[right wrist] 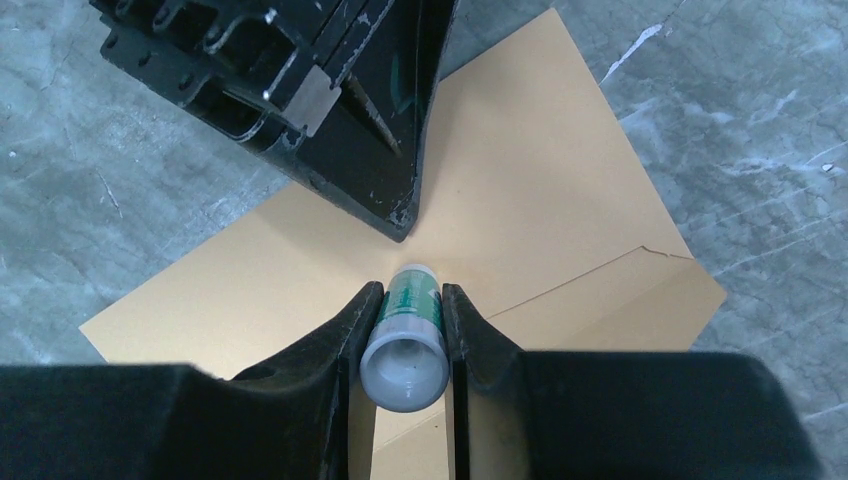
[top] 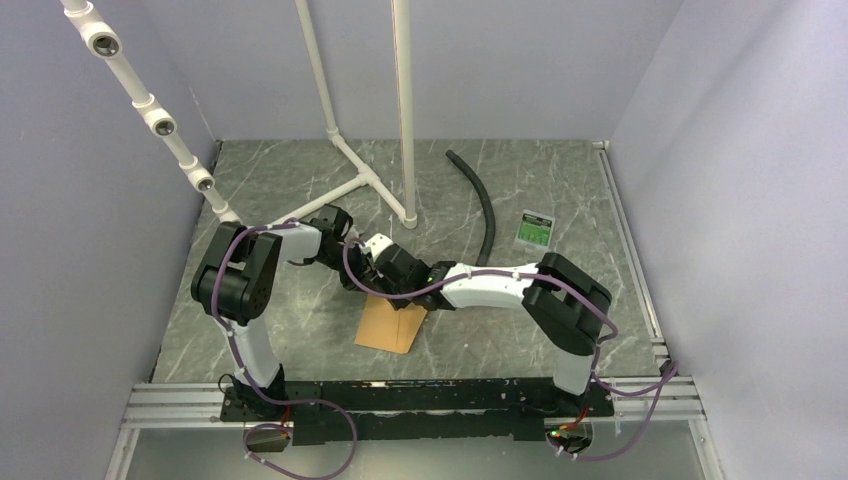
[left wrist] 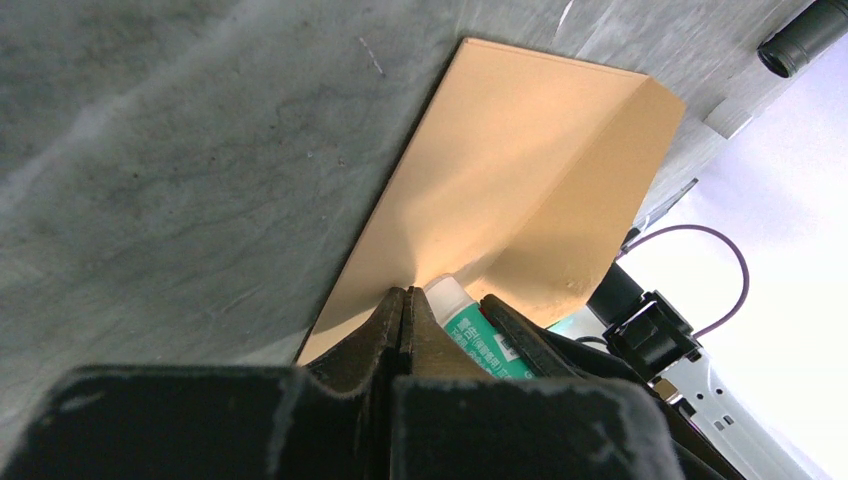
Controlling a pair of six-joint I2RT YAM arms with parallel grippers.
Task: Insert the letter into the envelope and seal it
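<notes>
Glue stick (right wrist: 408,335) sits clamped in the right gripper (right wrist: 411,292), pointing along the fingers at the envelope (top: 390,328), far end right at the paper, though I cannot tell if it touches. And the left gripper (left wrist: 401,297) is right there too, fingers pressed tight together with nothing seen between them, tip down on the orange-brown face. Envelope lies on the grey marbled table (top: 300,180) between the two arms, one side panel creased and lifted

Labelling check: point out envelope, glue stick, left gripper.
envelope (right wrist: 560,170): right wrist view, bare paper face.
glue stick (right wrist: 404,368): right wrist view, grey round end.
left gripper (left wrist: 403,300): left wrist view, between closed fingertips.
</notes>
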